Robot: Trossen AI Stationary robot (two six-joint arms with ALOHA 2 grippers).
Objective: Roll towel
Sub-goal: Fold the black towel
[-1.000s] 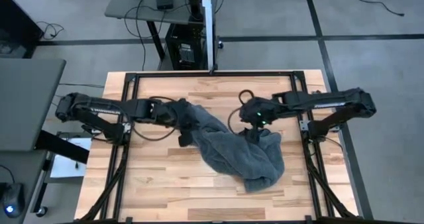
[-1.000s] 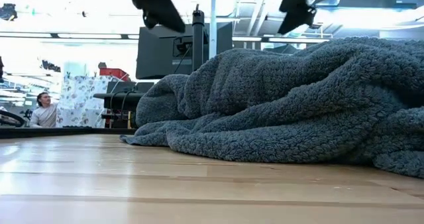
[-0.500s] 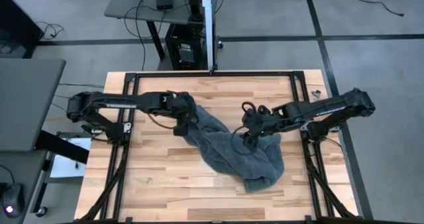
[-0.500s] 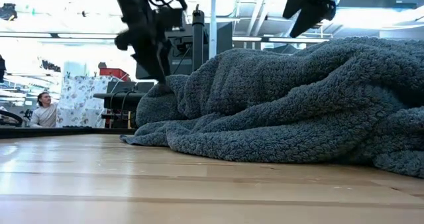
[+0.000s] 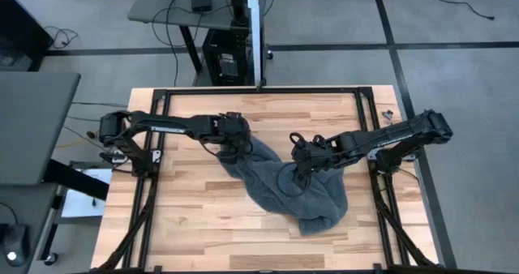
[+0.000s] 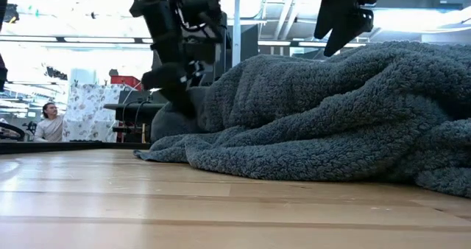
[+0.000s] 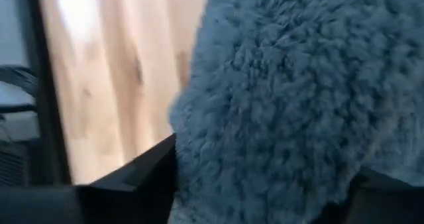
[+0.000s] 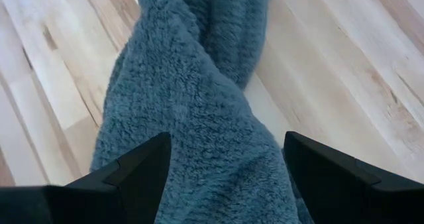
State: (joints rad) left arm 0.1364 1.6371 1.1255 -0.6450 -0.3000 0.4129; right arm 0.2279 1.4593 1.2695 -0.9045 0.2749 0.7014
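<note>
Grey terry cloth lies bunched in a loose diagonal heap on the wooden tabletop [image 5: 186,217]: the towel [image 5: 288,185] runs from its upper end near the middle of the board down to a thick lump toward the near right, with nothing about it flattened or rolled yet.

Over the last second the left arm has closed in on it. The left tool [image 5: 236,147] has come down onto the towel's upper end; in the left wrist view the pile fills the space between its two dark fingers [image 7: 132,177], which stand apart with cloth between them, so it looks poised to pinch but not clamped. The right tool [image 5: 297,167] has barely moved and sits over the towel's middle ridge, its fingers [image 8: 136,168] spread wide on either side of a twisted fold, holding nothing. In the low view it hangs just above the heap.

The towel itself has hardly shifted, so the task seems to be at its start: the arms are likely taking hold to spread the cloth before any rolling.
</note>
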